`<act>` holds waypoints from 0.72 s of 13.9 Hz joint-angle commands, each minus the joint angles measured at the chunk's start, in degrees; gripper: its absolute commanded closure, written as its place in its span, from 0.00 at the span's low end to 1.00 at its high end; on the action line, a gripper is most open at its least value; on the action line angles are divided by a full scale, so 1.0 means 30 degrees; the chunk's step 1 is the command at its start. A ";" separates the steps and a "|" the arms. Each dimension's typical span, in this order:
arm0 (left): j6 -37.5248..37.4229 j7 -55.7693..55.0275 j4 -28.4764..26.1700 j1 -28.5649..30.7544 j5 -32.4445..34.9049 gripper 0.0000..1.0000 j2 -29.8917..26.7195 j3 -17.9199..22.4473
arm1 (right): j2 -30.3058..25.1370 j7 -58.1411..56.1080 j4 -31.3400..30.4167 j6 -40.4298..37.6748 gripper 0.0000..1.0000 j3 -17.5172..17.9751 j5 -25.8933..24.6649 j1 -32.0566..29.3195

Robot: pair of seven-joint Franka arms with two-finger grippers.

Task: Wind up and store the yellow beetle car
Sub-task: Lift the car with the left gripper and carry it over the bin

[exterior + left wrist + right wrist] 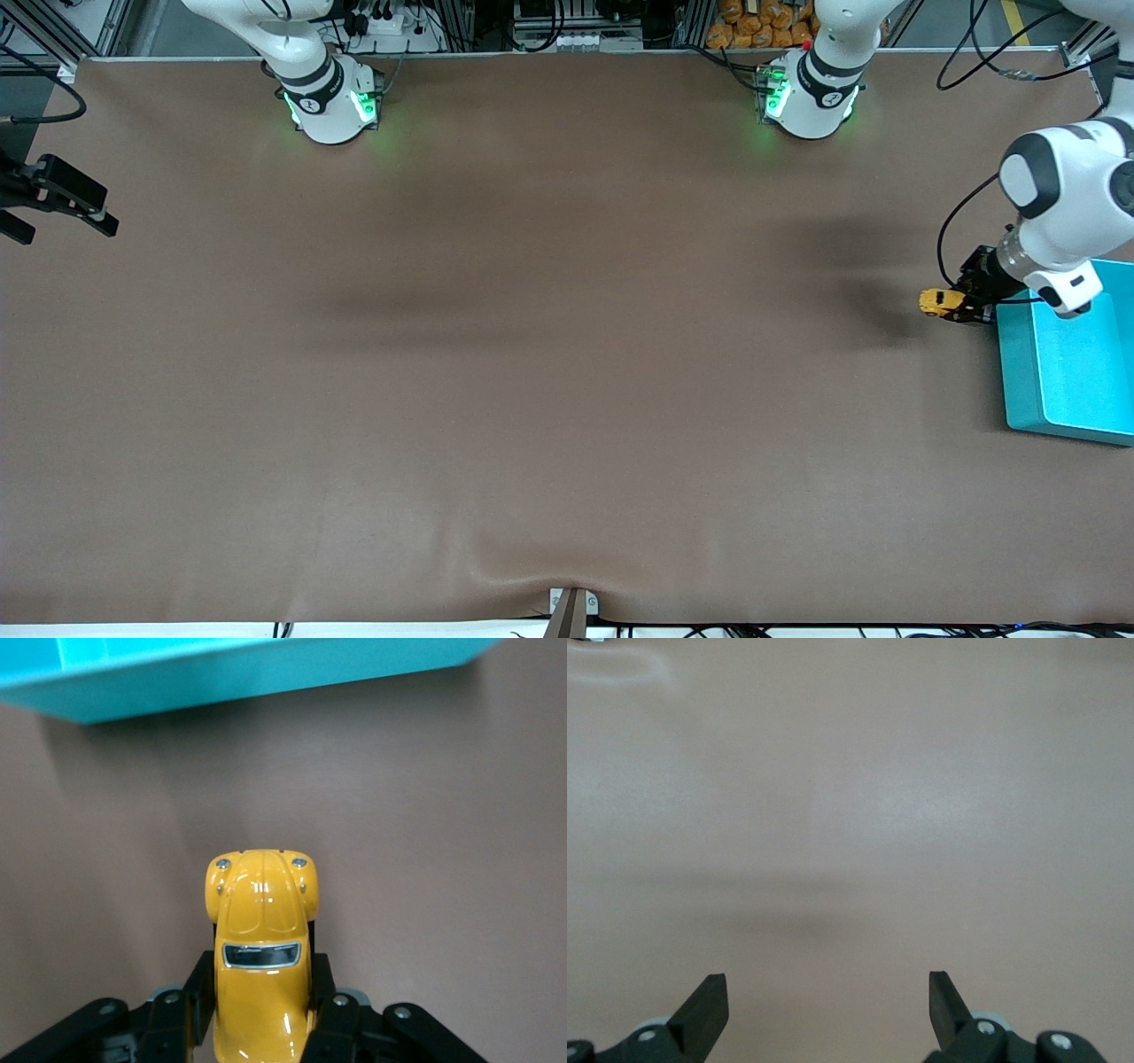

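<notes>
The yellow beetle car (937, 302) (260, 930) is a small glossy yellow toy with dark windows. My left gripper (961, 304) (262, 979) is shut on its sides, well above the brown table beside the turquoise box (1072, 363). The car's nose sticks out past the black fingers (199, 988). Its wheels do not touch the table. My right gripper (53, 199) (828, 997) waits at the right arm's end of the table, open, with nothing between its fingers.
The turquoise box (248, 669) is an open tray at the left arm's end of the table, its rim close to the car. The brown mat (532, 354) covers the table. A small metal bracket (571, 607) sits at the table's near edge.
</notes>
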 commanded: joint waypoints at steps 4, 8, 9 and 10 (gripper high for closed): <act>-0.3308 0.5842 0.3868 0.0367 0.0423 1.00 0.0375 0.0108 | 0.0185 0.0038 0.0448 -0.0211 0.00 -0.0095 -0.0308 0.0169; -0.3309 1.0644 0.5071 0.1712 0.0423 1.00 0.1106 0.0139 | 0.0185 0.0038 0.0448 -0.0182 0.00 -0.0095 -0.0308 0.0228; -0.3309 1.1962 0.5160 0.2034 0.0423 1.00 0.1195 0.0168 | 0.0185 0.0038 0.0419 -0.0182 0.00 -0.0095 -0.0308 0.0199; -0.3309 1.3338 0.5190 0.2356 0.0452 1.00 0.1283 0.0139 | 0.0185 0.0038 0.0448 -0.0182 0.00 -0.0095 -0.0337 0.0228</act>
